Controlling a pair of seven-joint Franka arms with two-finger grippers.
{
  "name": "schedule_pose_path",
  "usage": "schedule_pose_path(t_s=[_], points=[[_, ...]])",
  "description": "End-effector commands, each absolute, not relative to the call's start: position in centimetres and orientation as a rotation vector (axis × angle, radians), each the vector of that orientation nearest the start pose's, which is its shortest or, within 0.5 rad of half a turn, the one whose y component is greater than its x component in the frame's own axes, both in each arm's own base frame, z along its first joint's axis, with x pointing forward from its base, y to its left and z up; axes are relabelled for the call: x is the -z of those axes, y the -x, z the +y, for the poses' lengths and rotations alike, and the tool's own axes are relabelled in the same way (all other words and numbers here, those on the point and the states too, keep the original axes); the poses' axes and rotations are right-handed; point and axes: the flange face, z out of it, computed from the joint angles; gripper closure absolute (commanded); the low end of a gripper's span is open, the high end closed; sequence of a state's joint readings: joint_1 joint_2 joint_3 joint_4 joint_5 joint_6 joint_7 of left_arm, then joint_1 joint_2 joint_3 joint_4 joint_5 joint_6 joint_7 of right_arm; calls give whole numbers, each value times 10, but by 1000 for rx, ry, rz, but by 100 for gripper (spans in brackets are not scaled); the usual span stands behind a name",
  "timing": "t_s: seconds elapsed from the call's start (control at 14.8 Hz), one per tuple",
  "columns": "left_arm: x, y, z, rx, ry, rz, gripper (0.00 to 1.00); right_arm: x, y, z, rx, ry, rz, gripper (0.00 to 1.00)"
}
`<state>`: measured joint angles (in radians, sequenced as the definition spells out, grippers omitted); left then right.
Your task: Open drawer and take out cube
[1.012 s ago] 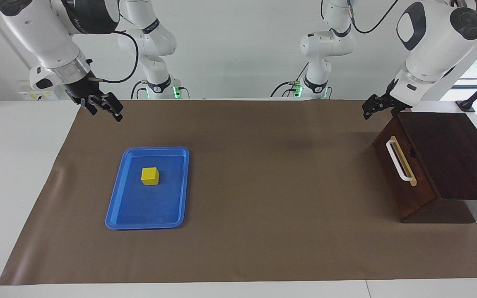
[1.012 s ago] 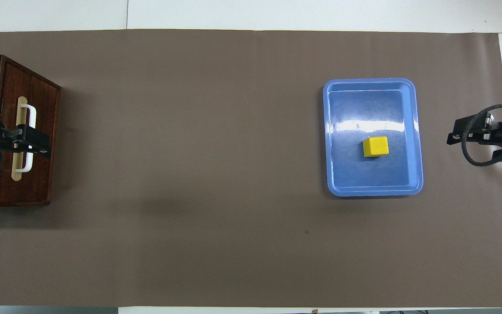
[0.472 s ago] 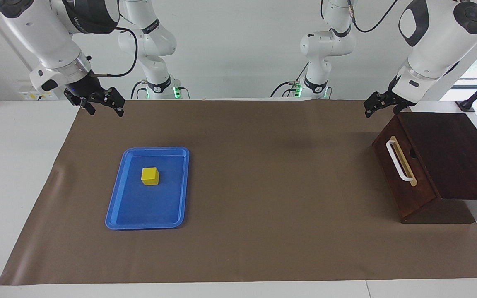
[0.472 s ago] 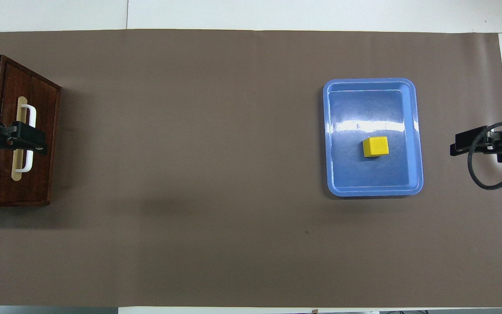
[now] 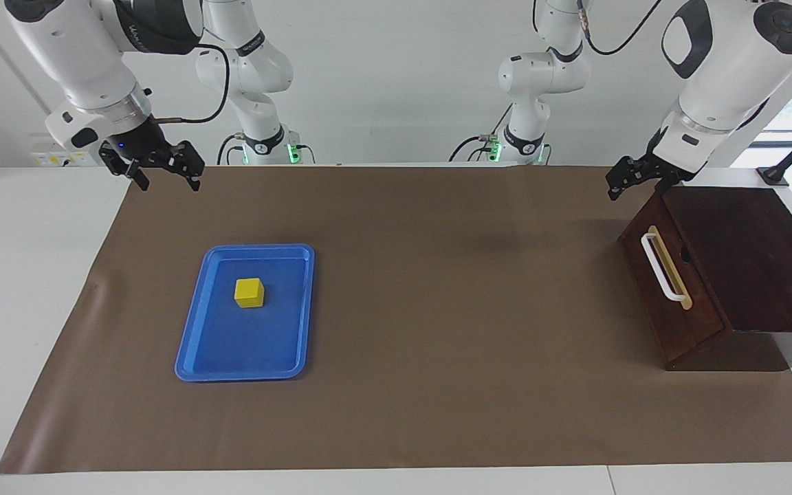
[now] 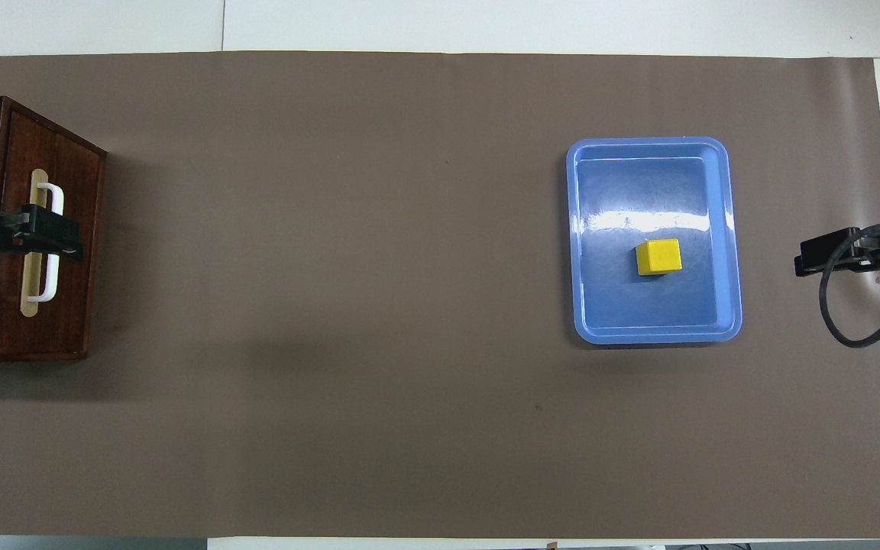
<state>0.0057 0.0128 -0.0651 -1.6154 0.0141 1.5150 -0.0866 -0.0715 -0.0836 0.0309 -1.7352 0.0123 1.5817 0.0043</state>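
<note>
Facing view: the left gripper hangs in the air just above the robot-side top corner of the dark wooden box, empty, its fingers standing apart. The drawer below it is shut, its front flush with the box. The white bar handle lies down and away from this gripper, along the sloped drawer front, its long axis running away from the robots. The right gripper is raised over the brown mat's edge at the right arm's end of the table, also empty and spread wide. The yellow cube is not in the drawer: it sits on the blue tray, below and well apart from the right gripper, farther out on the table.

Overhead view: the left gripper covers the middle of the handle, but that is only the raised hand in the line of sight; no touch shows. The handle's bar runs lengthwise away from the robots. The right gripper sits beside the tray, level with the cube, toward the right arm's end.

The cube already lying out on the tray does not show that the task is done; any drawer move would fall to the left arm, which is much the nearer.
</note>
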Motion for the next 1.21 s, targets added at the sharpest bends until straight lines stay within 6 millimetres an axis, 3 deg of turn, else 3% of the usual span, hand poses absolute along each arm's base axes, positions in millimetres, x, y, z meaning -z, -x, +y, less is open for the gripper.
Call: schedule_pose_path(t_s=[0.0,0.34,1.15], points=[[-594,-552,-26,-158,3126,-41,0,-598,-523,-11,-114,3141,15,0],[-599,-553,-5,-117,3130,-105,0,-603,-526,-9,-109,3146,-4,0],[-601,-553,-13,-105,3131,-82,0,-602,-525,-5,-120,3159,-82,0]])
